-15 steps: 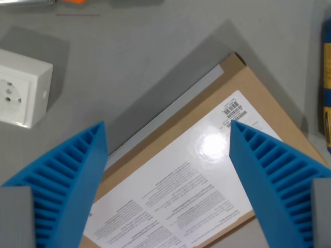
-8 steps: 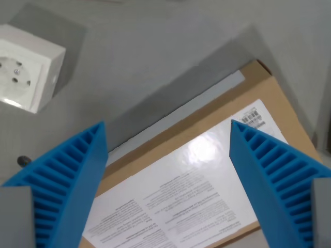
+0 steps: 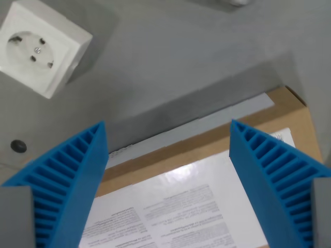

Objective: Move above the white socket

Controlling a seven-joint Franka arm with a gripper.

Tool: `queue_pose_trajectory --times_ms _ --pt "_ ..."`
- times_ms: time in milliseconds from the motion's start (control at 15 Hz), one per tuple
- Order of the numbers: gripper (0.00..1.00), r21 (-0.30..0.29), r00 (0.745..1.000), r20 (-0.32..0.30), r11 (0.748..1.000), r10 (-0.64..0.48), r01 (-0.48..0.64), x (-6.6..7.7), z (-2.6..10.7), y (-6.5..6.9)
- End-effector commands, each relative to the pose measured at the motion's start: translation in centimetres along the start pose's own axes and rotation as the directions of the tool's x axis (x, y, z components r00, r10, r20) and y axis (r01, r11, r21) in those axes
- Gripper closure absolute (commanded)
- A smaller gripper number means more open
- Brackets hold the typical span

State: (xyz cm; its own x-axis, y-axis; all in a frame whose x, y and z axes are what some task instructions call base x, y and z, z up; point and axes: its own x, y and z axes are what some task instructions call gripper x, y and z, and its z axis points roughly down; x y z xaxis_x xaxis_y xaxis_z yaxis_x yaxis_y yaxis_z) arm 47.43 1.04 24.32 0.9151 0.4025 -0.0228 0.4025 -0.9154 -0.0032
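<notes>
A grey counter (image 3: 170,57) fills the upper part of the wrist view, matte and evenly lit, with soft shadows falling across it. The socket (image 3: 41,45) sits on it in the top corner at the wrist view's left, a white square block turned at an angle, its round recess with two pin holes and a centre screw facing up; its far corner is cut off by the edge of the picture. Just below it, near the left edge, a small dark round hole (image 3: 18,146) marks the counter. At the top edge, towards the wrist view's right, a small pale object (image 3: 239,2) is barely in view and too cropped to tell what it is.

A brown cardboard box (image 3: 207,142) lies across the lower half, set diagonally, with a strip of grey tape (image 3: 207,121) along its upper edge and a glossy white label (image 3: 181,204) covered in fine print that is too small to read.

The two blue ribbed fingers (image 3: 67,181) stand wide apart with nothing between them, the gripper (image 3: 168,129) centred over the box's taped edge. The socket lies well off to the upper left of that gap, apart from the box and outside the fingers' span
</notes>
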Motion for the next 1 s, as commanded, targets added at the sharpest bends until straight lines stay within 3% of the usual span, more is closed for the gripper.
queue_pose_trajectory --times_ms 67,1000 --pt "0.0 -0.023 0.921 -0.127 0.929 -0.369 0.369 -0.1 1.0 -1.5" --pt "0.0 -0.05 0.723 -0.154 0.736 -0.673 0.675 1.6 4.5 -6.8"
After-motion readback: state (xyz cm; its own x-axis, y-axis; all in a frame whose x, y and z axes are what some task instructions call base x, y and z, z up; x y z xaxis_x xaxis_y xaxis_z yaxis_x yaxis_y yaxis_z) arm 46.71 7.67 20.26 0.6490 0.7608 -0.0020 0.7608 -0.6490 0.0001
